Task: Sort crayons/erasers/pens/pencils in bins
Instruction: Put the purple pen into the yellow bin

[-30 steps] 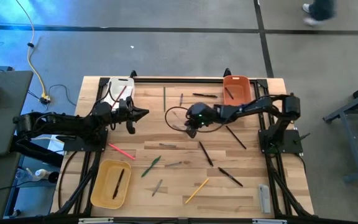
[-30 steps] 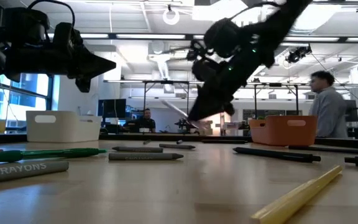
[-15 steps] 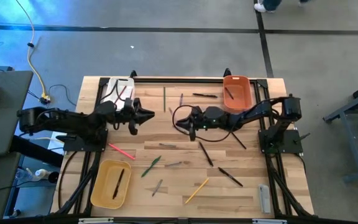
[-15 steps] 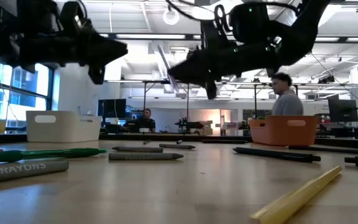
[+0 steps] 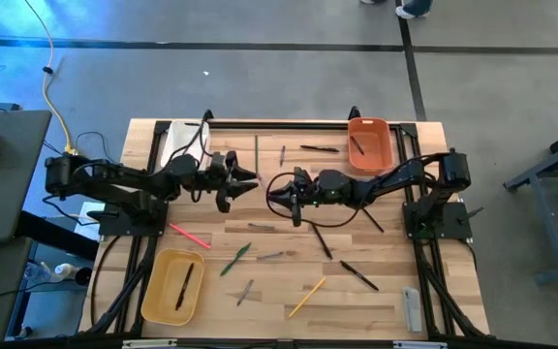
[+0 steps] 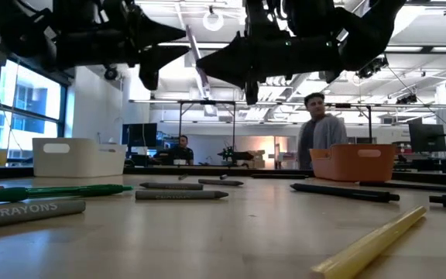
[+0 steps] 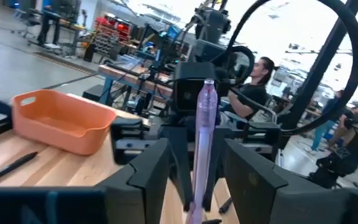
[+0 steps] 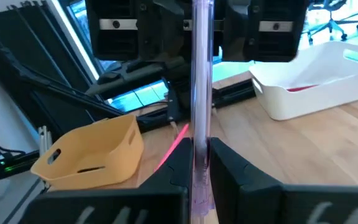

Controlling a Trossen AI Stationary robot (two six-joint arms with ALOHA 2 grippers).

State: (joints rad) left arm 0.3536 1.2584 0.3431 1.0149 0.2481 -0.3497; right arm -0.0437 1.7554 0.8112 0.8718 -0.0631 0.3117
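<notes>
My right gripper (image 8: 201,171) is shut on a clear purple pen (image 8: 201,81) high over the table's middle (image 5: 274,190). My left gripper (image 7: 197,168) faces it from the table's left, open, with one finger on each side of the pen's free end (image 7: 204,124); a gap shows on both sides. The white bin (image 5: 177,139) is at the far left, partly under my left arm. The orange bin (image 5: 368,141) is at the far right and the yellow bin (image 5: 172,286) at the near left. Loose sticks lie flat on the wood. My right gripper pinches the pen between its two fingers near one end (image 8: 200,155). The fingers come level from the table's right and cross the steeply upright pen. The rest of the pen (image 6: 200,74) juts up past the fingertips, lifted clear of the table.
Scattered on the table are a yellow stick (image 5: 306,298), a green one (image 5: 235,260), a pink one (image 5: 190,236), black ones (image 5: 356,274) and a grey crayon (image 6: 29,211). A grey bar (image 5: 412,310) lies at the near right. A person (image 6: 320,132) stands beyond the table.
My right gripper has risen with the pen and tipped from pointing down to level, shifting toward the table's left. My left gripper has gone toward the table's right, up to the pen's free end, and has opened around it.
</notes>
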